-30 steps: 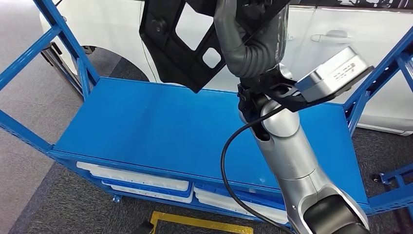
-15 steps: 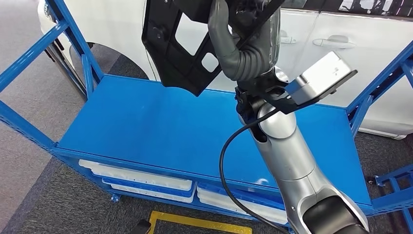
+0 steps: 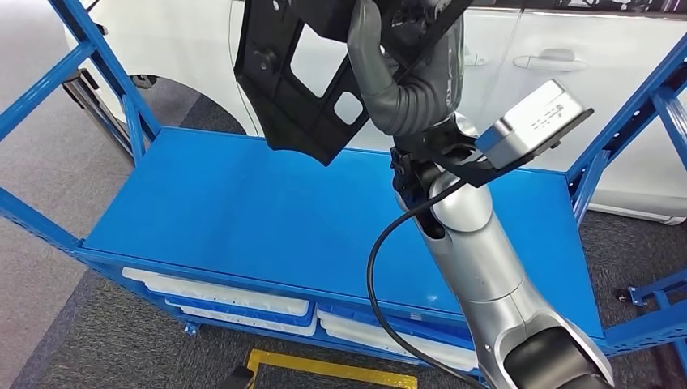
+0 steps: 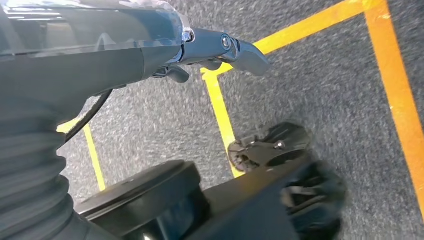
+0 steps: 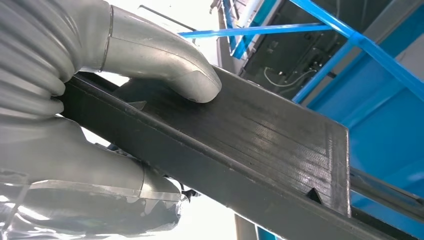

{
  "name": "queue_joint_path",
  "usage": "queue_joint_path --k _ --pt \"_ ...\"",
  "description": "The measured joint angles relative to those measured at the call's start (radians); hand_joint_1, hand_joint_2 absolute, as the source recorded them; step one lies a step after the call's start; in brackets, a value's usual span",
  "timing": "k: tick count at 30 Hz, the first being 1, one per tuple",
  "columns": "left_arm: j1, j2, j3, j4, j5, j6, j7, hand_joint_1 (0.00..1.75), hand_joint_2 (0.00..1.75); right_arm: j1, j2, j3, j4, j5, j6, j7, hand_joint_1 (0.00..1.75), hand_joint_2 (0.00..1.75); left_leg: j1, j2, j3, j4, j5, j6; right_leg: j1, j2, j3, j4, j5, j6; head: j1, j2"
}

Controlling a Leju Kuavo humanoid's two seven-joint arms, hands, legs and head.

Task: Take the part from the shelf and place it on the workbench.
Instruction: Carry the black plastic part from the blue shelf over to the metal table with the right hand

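Right hand (image 3: 405,73) grips unlabelled black part (image 3: 292,81).

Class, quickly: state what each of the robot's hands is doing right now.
Left hand: holds nothing; open.
Right hand: gripping the black part.

A blue metal shelf (image 3: 267,215) spreads below the right hand (image 3: 405,73), with white trays (image 3: 235,300) on the tier beneath it.
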Motion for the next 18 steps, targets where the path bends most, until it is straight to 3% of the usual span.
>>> queue_joint_path --k 2,3,5,7,11,13,15,16,17,18 --pt "0.001 0.0 0.0 0.0 0.001 -0.002 0.005 0.0 1.75 0.0 0.0 0.001 0.001 -0.004 -0.003 0.007 1.69 1.75 0.0 0.0 -0.02 0.065 -0.019 0.001 0.004 0.0 -0.007 0.003 0.003 -0.004 0.0 0.0" --pt "0.001 0.0 0.001 0.0 0.001 -0.002 0.007 0.0 1.75 0.0 0.0 0.002 0.001 -0.006 -0.004 0.009 1.69 1.75 0.0 0.0 -0.001 0.037 0.0 0.004 0.006 0.0 -0.01 0.005 0.005 -0.004 0.0 0.0" --pt "0.0 0.0 0.001 0.0 0.001 -0.003 0.008 0.0 1.75 -0.002 0.0 0.002 0.0 -0.008 -0.004 0.009 1.69 1.75 -0.003 0.0 0.079 -0.103 0.057 0.016 0.009 0.001 -0.012 0.008 0.008 -0.002 0.0 0.0" --pt "-0.002 0.0 0.001 0.0 0.001 -0.003 0.009 0.0 1.75 -0.005 0.0 0.002 0.0 -0.009 -0.004 0.009 1.69 1.75 -0.01 -0.001 0.136 -0.209 0.089 0.028 0.012 0.001 -0.017 0.011 0.013 0.006 0.0 0.0" --pt "-0.001 0.0 0.001 0.0 0.001 -0.003 0.011 0.0 1.75 -0.007 0.0 0.002 0.0 -0.009 -0.01 0.011 1.69 1.75 -0.011 0.0 0.133 -0.235 0.114 0.047 0.01 0.001 -0.029 0.014 0.019 0.031 0.0 0.0" --pt "-0.003 -0.002 0.002 0.0 0.001 -0.003 0.012 0.0 1.75 -0.011 0.0 0.002 0.001 -0.009 -0.025 0.016 1.69 1.75 -0.006 0.004 0.119 -0.244 0.134 0.058 0.008 0.002 -0.052 0.071 -0.039 0.041 0.0 0.0" --pt "-0.004 -0.003 0.002 0.0 0.001 -0.003 0.012 0.0 1.75 -0.014 -0.001 0.003 0.003 -0.009 -0.043 0.024 1.69 1.75 -0.007 0.006 0.095 -0.244 0.152 0.062 0.003 0.002 -0.093 0.202 -0.132 0.05 0.0 0.0" --pt "-0.004 -0.003 0.002 0.0 0.001 -0.003 0.012 0.0 1.75 -0.014 -0.002 0.003 0.005 -0.009 -0.052 0.028 1.69 1.75 -0.007 0.006 0.083 -0.243 0.16 0.062 0.002 0.002 -0.108 0.263 -0.161 0.053 0.0 0.0" --pt "-0.003 -0.003 0.002 0.0 0.001 -0.003 0.011 0.0 1.75 -0.015 -0.003 0.004 0.008 -0.009 -0.061 0.032 1.69 1.75 -0.007 0.007 0.07 -0.242 0.169 0.061 0.0 0.002 -0.108 0.299 -0.17 0.056 0.0 0.0" --pt "-0.002 -0.003 0.003 0.0 0.001 -0.003 0.011 0.0 1.75 -0.015 -0.005 0.006 0.011 -0.009 -0.068 0.036 1.69 1.75 -0.007 0.007 0.058 -0.24 0.177 0.06 -0.001 0.001 -0.09 0.294 -0.156 0.057 0.0 0.0"
